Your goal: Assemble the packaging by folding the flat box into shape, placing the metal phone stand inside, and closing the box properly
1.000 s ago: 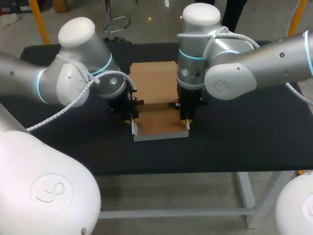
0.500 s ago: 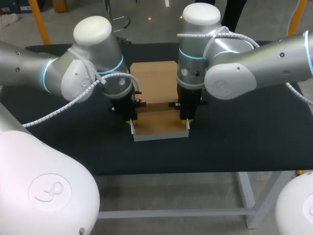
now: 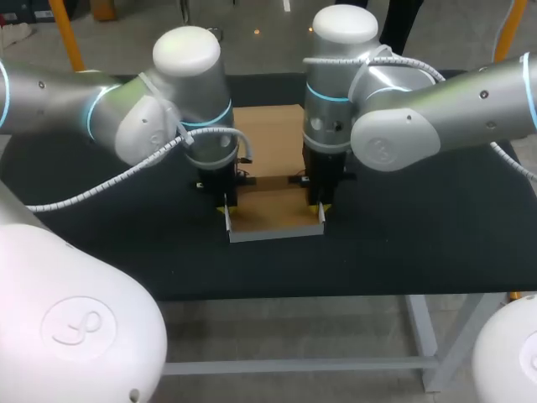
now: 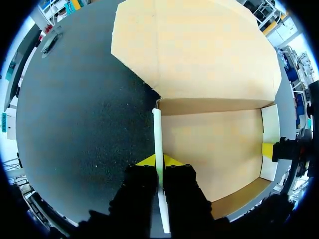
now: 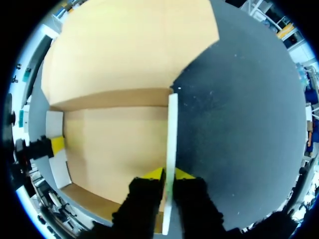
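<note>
Bright, even light from overhead. In the head view a soft sheen sits on the caps of the left arm [image 3: 189,50] and right arm [image 3: 344,25]. The black table [image 3: 419,227] is matte, no glare. In the wrist views the box [image 4: 209,149] floor is well lit and its far wall shaded.

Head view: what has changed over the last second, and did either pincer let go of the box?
The left arm swung its upper joints toward the table's middle, while the left pincer closed on the left side wall of the box. Nothing has been let go yet. The right pincer is starting to open on the right side wall, and the box has not shifted.
</note>
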You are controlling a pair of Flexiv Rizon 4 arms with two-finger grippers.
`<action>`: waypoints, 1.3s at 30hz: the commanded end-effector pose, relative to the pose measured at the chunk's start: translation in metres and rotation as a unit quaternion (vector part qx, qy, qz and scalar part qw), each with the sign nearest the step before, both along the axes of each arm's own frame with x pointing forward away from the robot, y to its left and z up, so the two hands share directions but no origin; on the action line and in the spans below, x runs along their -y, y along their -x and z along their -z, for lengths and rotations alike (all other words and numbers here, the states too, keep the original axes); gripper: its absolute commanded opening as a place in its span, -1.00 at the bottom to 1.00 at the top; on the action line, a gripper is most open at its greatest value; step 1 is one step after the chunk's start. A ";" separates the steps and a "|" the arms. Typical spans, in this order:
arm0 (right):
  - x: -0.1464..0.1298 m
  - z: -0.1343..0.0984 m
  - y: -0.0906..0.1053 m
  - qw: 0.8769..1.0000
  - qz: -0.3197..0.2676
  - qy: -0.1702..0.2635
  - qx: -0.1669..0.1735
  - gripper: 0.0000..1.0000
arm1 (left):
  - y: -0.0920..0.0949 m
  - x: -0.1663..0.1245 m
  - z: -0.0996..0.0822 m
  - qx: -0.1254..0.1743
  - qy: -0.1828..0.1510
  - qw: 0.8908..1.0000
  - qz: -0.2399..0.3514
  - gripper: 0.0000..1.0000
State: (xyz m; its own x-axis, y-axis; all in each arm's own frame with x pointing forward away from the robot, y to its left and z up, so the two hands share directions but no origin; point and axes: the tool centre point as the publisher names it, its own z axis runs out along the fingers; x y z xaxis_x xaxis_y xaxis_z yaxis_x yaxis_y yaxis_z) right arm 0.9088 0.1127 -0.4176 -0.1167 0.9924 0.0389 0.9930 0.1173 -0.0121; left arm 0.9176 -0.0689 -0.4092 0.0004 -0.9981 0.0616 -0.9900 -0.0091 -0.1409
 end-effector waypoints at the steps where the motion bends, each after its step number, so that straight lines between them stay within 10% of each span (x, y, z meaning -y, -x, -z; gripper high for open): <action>1: 0.001 -0.007 0.007 1.000 -0.016 -0.013 0.010 0.43 | 0.000 0.006 0.001 0.003 -0.086 0.996 -0.011 -1.00; 2: 0.001 -0.009 0.008 0.999 -0.023 -0.019 0.012 0.95 | 0.000 0.007 0.001 0.004 -0.086 0.996 -0.011 -1.00; 3: 0.002 -0.010 0.009 0.999 -0.029 -0.022 0.014 1.00 | 0.000 0.007 0.001 0.005 -0.086 0.996 -0.011 -1.00; 12: 0.008 -0.024 0.020 0.993 -0.097 -0.059 0.029 1.00 | 0.001 0.008 -0.003 0.011 -0.088 0.996 -0.009 -1.00; 25: 0.033 -0.063 0.043 0.953 -0.257 -0.141 0.078 1.00 | 0.000 0.007 -0.005 0.015 -0.088 0.996 -0.010 -1.00; 30: 0.051 -0.078 0.051 0.902 -0.368 -0.204 0.094 1.00 | 0.001 0.007 -0.005 0.015 -0.088 0.996 -0.010 -1.00; 39: 0.051 -0.078 0.051 0.902 -0.368 -0.204 0.094 1.00 | 0.002 0.003 -0.005 0.014 -0.087 0.996 -0.012 -1.00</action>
